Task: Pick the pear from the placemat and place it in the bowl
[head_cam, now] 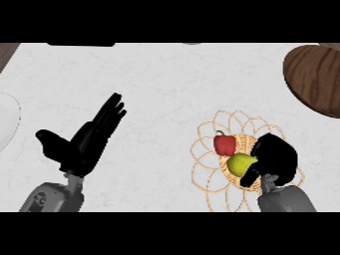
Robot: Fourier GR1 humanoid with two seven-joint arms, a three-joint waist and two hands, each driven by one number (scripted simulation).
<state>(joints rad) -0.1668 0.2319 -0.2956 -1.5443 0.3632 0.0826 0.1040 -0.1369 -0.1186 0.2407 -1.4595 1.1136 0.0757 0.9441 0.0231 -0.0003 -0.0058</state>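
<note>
My right hand (275,155) is curled against the pear (240,163), which sits on the woven placemat (209,149) near the counter's (165,84) front edge, just beside a red pepper (225,144). I judge this the grasping step, with lift and carry to the wooden bowl (323,79) at the far right corner to follow. My left hand (84,139) rests open, fingers straight.

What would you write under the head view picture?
Right hand curls around the pear on the placemat.
</note>
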